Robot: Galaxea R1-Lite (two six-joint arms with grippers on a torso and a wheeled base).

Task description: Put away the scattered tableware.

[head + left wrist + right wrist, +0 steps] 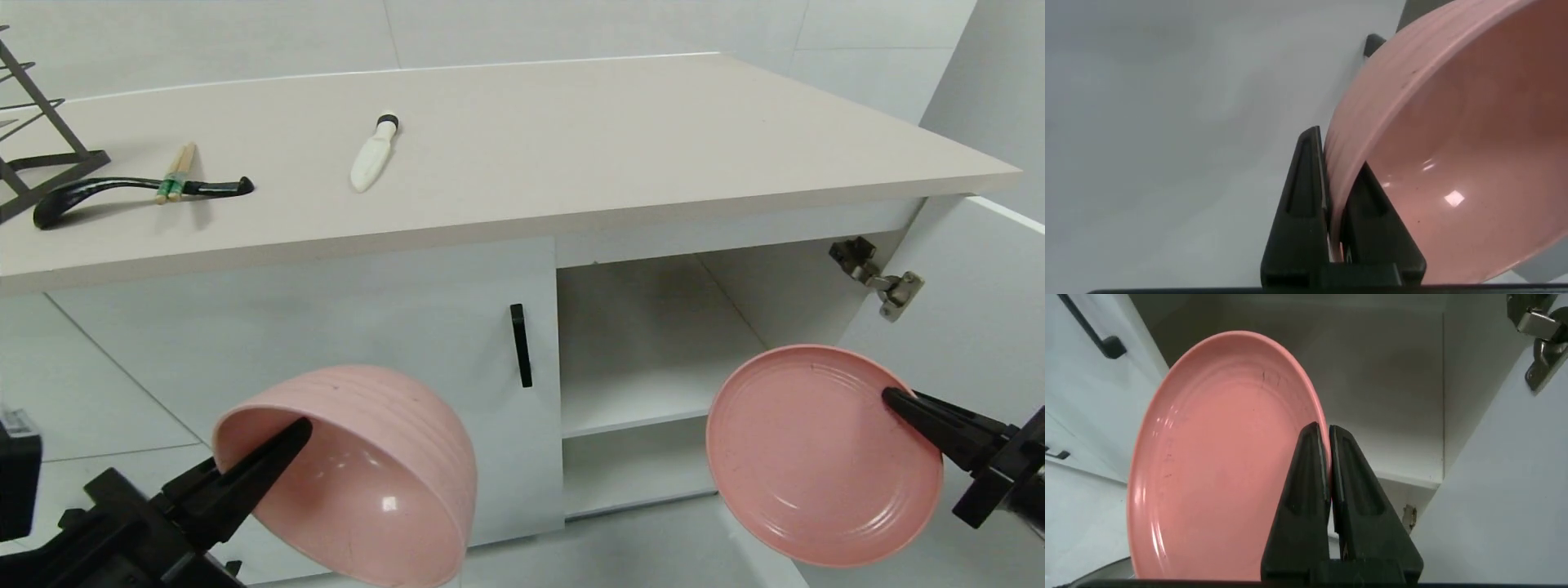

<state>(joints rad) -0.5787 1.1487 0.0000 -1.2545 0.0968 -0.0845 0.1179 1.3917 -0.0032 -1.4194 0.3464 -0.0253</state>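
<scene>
Right now I have both arms loaded. My left gripper [295, 431] is clamped on the rim of the pink bowl [384, 482], one finger inside the wall and one outside, as the left wrist view shows. The bowl hangs tipped on its side, its mouth turned toward the head camera, in front of the closed door [326, 327] of the cabinet [620, 237] and below the countertop [571, 139].

My right gripper [894, 398] is pinched tight on the edge of the pink plate [816, 457]. I hold the plate tilted nearly on edge, its face toward the middle, in front of the cabinet's open right compartment. Behind the plate I see the inner shelf [637, 408]. The open door [963, 310] stands out to the right with its metal hinge [878, 278] showing. A black handle [520, 345] sits upright on the closed door, next to the opening.

Up on the countertop lies a black ladle [122, 189] with a pair of chopsticks [175, 173] lying across its handle. A white utensil [374, 155] with a black end lies well apart from them, nearer the middle. A dark wire rack [33, 147] stands at the far left, just beside the ladle's bowl.
</scene>
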